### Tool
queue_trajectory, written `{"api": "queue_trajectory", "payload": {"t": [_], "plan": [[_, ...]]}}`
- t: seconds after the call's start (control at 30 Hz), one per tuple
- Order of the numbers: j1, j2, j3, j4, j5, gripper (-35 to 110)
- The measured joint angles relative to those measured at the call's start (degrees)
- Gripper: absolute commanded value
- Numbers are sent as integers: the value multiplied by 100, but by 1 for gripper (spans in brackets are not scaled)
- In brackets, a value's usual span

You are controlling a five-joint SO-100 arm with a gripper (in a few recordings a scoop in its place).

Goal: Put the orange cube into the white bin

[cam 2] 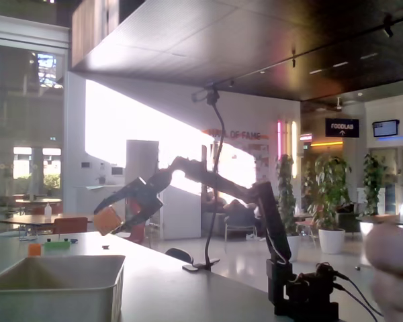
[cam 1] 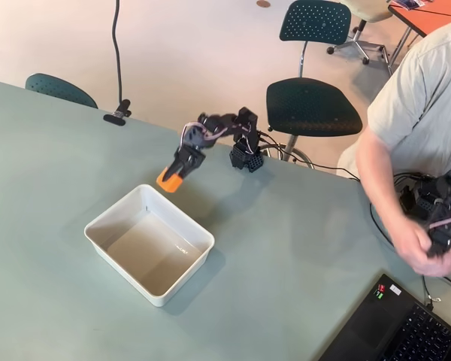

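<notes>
Nearest the fixed camera, the bin is sitting at the lower left of that view, its rim cutting across the foreground and its walls rising off the table. Overhead, the bin is lying roughly mid-table, turned diagonally to the table edges, with its greyish inside showing.

Just right of and above the bin, the gripper is hanging in the air beyond the bin's far corner, toward the table's far edge. Its fingers are clamping the cube, which is sticking out at the fingertips. From the fixed view the gripper is pointing left and slightly down, and the cube is being held well above the rim, apart from the bin and off the table.

Further right, the arm is reaching back to its base, which is standing near the far edge. The fixed view is showing the arm stretched out from an upright post over the base.

At the right edge overhead, a person is sitting beside the table, and a laptop is occupying the near right corner.
</notes>
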Motion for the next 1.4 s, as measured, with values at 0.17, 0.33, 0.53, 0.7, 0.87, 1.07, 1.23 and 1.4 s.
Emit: {"api": "queue_trajectory", "payload": {"t": [0.17,0.33,0.53,0.7,0.87,1.07,1.23,1.4], "plan": [[18,-677,-18,-712,18,28],[-18,-1037,-18,-1107,-9,32],[-44,-1301,-26,-1143,-9,47],[-44,-1301,-26,-1134,-97,49],[-35,-1301,-35,-1011,-132,49],[246,-501,-88,-149,-334,49],[1002,721,-97,738,-536,49],[1450,1485,-97,1916,-615,49]]}}
